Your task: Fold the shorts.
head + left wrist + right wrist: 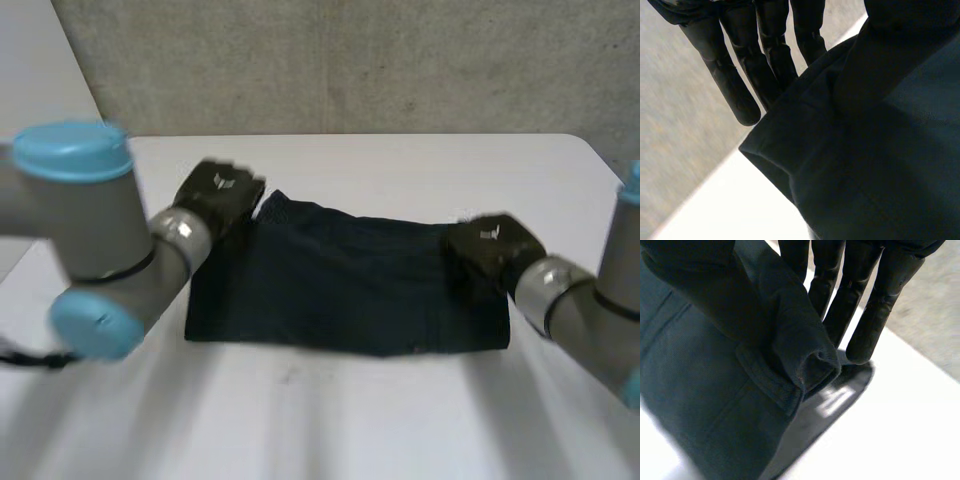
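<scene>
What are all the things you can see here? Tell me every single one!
shorts: one, dark navy, held up over the middle of the table.
table: one, white, under the shorts.
wall: one, grey, behind the table.
left arm and right arm: two, grey with light-blue caps, one at each side of the table.
left hand: one, black, at the shorts' far left corner, its straight fingers and thumb pinching the cloth.
right hand: one, black, at the shorts' far right corner, its straight fingers and thumb pinching the cloth.
</scene>
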Tool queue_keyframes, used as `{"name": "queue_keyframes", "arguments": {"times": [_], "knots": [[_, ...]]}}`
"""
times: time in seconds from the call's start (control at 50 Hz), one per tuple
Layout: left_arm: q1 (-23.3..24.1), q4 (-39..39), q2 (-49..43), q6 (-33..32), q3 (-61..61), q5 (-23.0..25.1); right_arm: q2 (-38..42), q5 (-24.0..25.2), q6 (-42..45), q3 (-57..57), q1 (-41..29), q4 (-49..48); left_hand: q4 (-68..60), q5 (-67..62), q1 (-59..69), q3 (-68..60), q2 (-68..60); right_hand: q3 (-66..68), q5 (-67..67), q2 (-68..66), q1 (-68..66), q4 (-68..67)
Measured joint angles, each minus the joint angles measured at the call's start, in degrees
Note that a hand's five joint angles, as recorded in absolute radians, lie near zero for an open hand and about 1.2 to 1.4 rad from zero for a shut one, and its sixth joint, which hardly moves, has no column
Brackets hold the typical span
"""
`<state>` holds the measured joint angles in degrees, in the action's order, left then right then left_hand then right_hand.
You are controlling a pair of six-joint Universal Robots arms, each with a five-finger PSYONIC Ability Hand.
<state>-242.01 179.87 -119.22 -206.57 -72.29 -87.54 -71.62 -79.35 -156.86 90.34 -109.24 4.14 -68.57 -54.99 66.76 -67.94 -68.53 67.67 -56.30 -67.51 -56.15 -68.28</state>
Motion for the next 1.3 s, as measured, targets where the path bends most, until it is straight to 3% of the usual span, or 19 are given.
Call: {"name": "queue_keyframes", "arguments": {"times": [0.02, 0.04, 0.12, 0.3, 0.34, 0.36, 0.38, 0.4, 0.42, 0.44, 0.46, 0.64, 0.76, 0.9, 1.06, 1.2, 1.26, 1.3], "knots": [[0.0, 0.0, 0.0, 0.0, 0.0, 0.0, 0.0, 0.0, 0.0, 0.0, 0.0, 0.0, 0.0, 0.0, 0.0, 0.0, 0.0, 0.0, 0.0, 0.0, 0.0, 0.0], [0.9, 1.0, -6.5, -1.4, 9.3, -0.9, 4.0, -2.6, 0.1, -5.8, -0.3, -1.6, -0.1, 0.0, 0.0, 0.0, -0.1, 0.0, 0.0, 0.0, 0.0, 0.0], [2.2, 2.5, -17.0, -3.6, 24.1, -2.3, 11.5, -6.0, 1.5, -15.2, -0.5, -4.5, -0.2, 0.0, 0.0, 0.0, -0.1, 0.0, 0.0, 0.0, 0.0, 0.0], [2.0, 6.1, -38.1, -4.1, 46.8, -2.8, 26.9, -8.8, 9.5, -28.3, -0.8, -14.0, -0.2, 0.0, -0.1, -0.1, 0.0, 0.0, 0.0, 0.0, 0.0, 0.0], [1.9, 7.9, -40.5, -4.0, 48.6, -2.8, 29.3, -9.1, 11.0, -29.7, -0.8, -16.5, 12.9, 10.9, -13.7, 13.8, 14.1, -12.7, 11.1, 13.7, 11.1, 12.9], [1.9, 9.6, -41.8, -3.9, 49.4, -2.8, 31.1, -9.3, 11.9, -30.6, -0.8, -18.6, 27.5, 25.4, -30.6, 27.0, 27.6, -25.2, 23.0, 26.8, 23.4, 25.4], [1.9, 10.4, -42.4, -3.9, 49.6, -2.8, 31.8, -9.4, 12.2, -30.9, -0.9, -19.6, 35.0, 32.8, -39.1, 34.2, 34.9, -35.5, 33.0, 37.2, 33.2, 35.7], [1.9, 10.4, -42.4, -3.9, 49.6, -2.8, 31.8, -9.4, 12.2, -30.9, -0.9, -19.6, 35.0, 32.8, -39.1, 34.2, 34.9, -35.5, 33.0, 37.2, 33.2, 35.7], [2.2, 12.2, -43.0, -3.9, 49.4, -2.8, 32.3, -9.6, 12.0, -31.1, -0.9, -21.6, 50.4, 47.2, -53.3, 49.2, 50.1, -49.7, 47.2, 50.6, 42.5, 50.1], [2.3, 12.5, -43.0, -3.8, 49.2, -2.8, 32.2, -9.6, 11.9, -31.0, -0.8, -21.8, 54.5, 50.7, -55.6, 53.4, 54.6, -49.7, 47.2, 50.6, 42.5, 50.1], [2.7, 13.2, -42.4, -3.7, 48.0, -2.9, 31.1, -9.7, 10.7, -30.3, -0.8, -22.5, 56.6, 52.2, -55.8, 55.4, 56.5, -55.2, 52.5, 54.7, 44.3, 54.6], [3.2, 13.2, -27.1, -0.2, 30.5, -2.8, 12.8, -8.7, -3.3, -17.6, 0.1, -18.0, 56.7, 52.2, -55.8, 55.5, 56.9, -55.3, 52.5, 54.7, 44.3, 54.6], [0.9, 12.5, -10.3, 10.5, 8.0, 1.2, 4.7, -5.5, -7.6, -6.2, 1.4, -6.7, 56.6, 52.2, -55.8, 55.5, 56.9, -55.3, 52.5, 54.7, 44.3, 54.6], [-2.0, 12.5, 2.3, 20.0, -12.1, 7.0, 4.3, -3.0, -7.7, 1.0, 3.0, -4.3, 56.7, 52.2, -55.8, 55.5, 56.9, -48.9, 47.5, 48.5, 39.8, 49.4], [-3.2, 12.6, 6.2, 20.2, -20.9, 7.6, 10.7, -2.4, -7.1, 3.6, 4.7, -13.5, 56.7, 52.2, -55.8, 55.5, 56.9, -36.5, 36.7, 36.3, 29.3, 37.2], [-3.5, 12.7, 6.4, 20.0, -22.0, 7.5, 14.5, -2.3, -6.7, 2.5, 5.2, -16.0, 56.6, 52.2, -55.8, 55.5, 56.9, -29.4, 29.8, 28.8, 24.6, 30.1], [-3.6, 12.7, 6.3, 20.0, -22.0, 7.5, 15.9, -2.3, -6.5, 1.7, 5.4, -16.6, 56.7, 52.2, -55.8, 55.5, 56.9, -6.1, 9.3, 5.4, 10.6, 6.3], [-3.6, 12.7, 6.3, 20.0, -21.9, 7.5, 15.8, -2.4, -6.5, 1.7, 5.5, -16.7, 56.6, 52.2, -55.8, 55.5, 56.9, -3.1, 6.8, 3.0, 8.9, 2.7]]}}
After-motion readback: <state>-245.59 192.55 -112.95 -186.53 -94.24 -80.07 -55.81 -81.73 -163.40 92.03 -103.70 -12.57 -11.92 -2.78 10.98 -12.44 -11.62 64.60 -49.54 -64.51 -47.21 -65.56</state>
